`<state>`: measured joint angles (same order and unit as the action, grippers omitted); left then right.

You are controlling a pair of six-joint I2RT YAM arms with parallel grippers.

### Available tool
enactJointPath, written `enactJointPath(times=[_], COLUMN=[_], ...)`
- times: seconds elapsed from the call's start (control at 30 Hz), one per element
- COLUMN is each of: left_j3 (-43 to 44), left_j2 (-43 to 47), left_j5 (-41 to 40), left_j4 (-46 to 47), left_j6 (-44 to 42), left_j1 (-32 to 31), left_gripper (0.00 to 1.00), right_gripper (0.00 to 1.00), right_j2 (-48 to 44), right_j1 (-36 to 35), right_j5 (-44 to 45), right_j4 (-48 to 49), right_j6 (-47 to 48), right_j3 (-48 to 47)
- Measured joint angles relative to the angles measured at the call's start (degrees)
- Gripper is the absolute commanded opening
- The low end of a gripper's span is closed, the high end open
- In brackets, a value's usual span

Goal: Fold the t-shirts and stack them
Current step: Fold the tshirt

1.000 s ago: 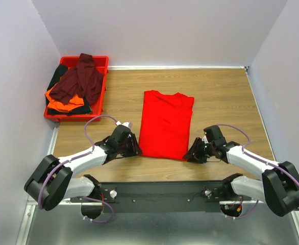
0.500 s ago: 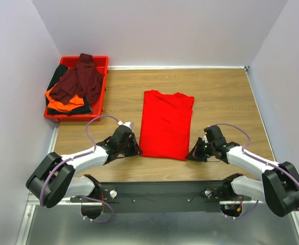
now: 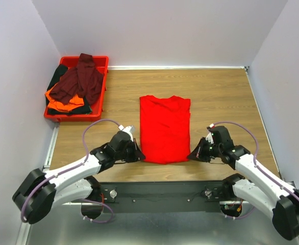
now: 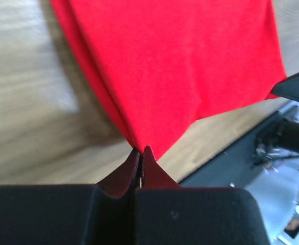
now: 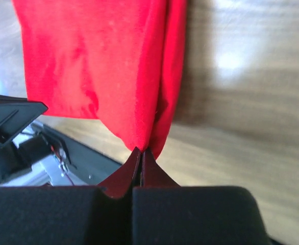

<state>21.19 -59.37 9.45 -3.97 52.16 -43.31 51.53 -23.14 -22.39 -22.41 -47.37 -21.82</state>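
Observation:
A bright red t-shirt (image 3: 165, 128), folded lengthwise into a strip, lies in the middle of the table. My left gripper (image 3: 139, 155) is shut on its near left corner. In the left wrist view that red cloth (image 4: 180, 66) rises straight from the closed tips of the left gripper (image 4: 142, 150). My right gripper (image 3: 192, 155) is shut on the near right corner, and the red cloth (image 5: 108, 66) is pinched at the right gripper (image 5: 141, 151). Both near corners are lifted slightly off the wood. A dark maroon t-shirt (image 3: 80, 79), an orange one (image 3: 63, 102) and a black one (image 3: 57, 76) lie heaped at the back left.
The heaped shirts sit in a rigid red plastic tray (image 3: 104, 64) at the table's back left corner. The wooden table (image 3: 226, 97) is walled on three sides. A black rail (image 3: 159, 191) with the arm bases runs along the near edge.
Both grippers closed on the red shirt's near corners and lifted them slightly. The shirt has shifted slightly left and nearer, and both arms have risen.

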Motion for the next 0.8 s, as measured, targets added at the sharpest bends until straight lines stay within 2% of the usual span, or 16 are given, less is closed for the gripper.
enactJointPath(times=[0.2,0.4,0.6,0.8], left_j3=[1.31,6.40,11.54,15.96], left_j2=[8.92,12.37,8.98,4.87], left_j5=[0.00,-1.46,-3.39,-3.54], left_j4=[-7.56,-14.25,-16.09,-14.75], left_j6=[2.32,2.54,0.85,-2.60], left_j1=[-1.44,-1.44,-1.31,2.16], left_gripper=[0.00,0.00,0.00,0.00], right_gripper=[0.00,0.00,0.00,0.01], right_j2=[-8.41,-9.46,-3.72,3.37], right_j1=[0.00,0.00,0.00,0.00], right_j5=[-0.42,0.39,4.70,7.13], right_j4=[-9.70,-14.86,-17.07,-14.60], right_j6=[1.88,3.08,4.24,5.03], right_j3=[-5.11,-9.14,-15.50,-19.50])
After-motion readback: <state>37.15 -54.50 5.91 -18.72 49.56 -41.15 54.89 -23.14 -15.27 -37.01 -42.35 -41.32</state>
